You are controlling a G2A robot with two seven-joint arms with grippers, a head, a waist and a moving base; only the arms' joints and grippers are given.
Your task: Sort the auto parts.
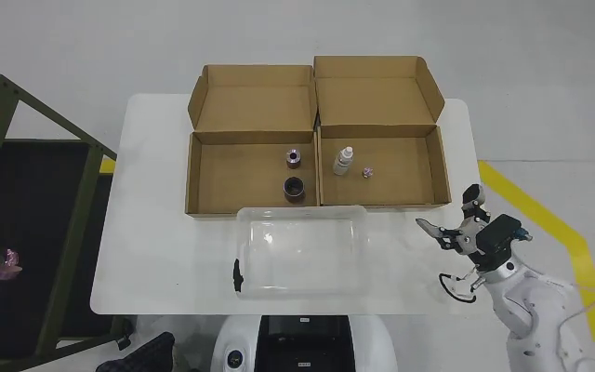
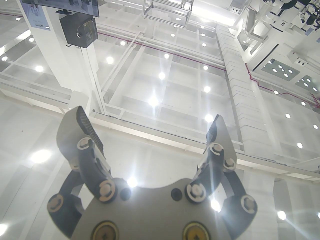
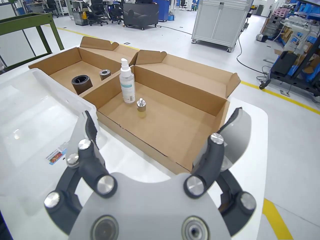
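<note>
Right pincer [image 1: 449, 212] hangs open over the right edge of the white desk [image 1: 149, 205], jaws spread wide and holding nothing, just beside the near right corner of the right-hand cardboard box [image 1: 404, 186]. We see two shallow cardboard boxes side by side on the far half of the desk, touching along one wall, lids folded back. In the right-hand box a white spray bottle [image 1: 344, 160] stands upright near the shared wall, and a small metal fitting [image 1: 368, 172] stands just beside it, not touching the bottle. The left-hand box [image 1: 232, 177] holds two parts by the same wall: a dark cylindrical sleeve [image 1: 295, 189], upright with its open bore facing up, at the near side, and a smaller metal bushing [image 1: 294, 156] farther back, the two apart. A clear plastic bin [image 1: 307, 251] sits on the desk in front of both boxes, its far rim close against their near walls, a small printed label on its floor. Left pincer [image 2: 148, 116] points up at a ceiling [image 2: 175, 76] of white beams and round lamps, its ribbed fingers [image 2: 87, 128] wide apart with nothing between them
</note>
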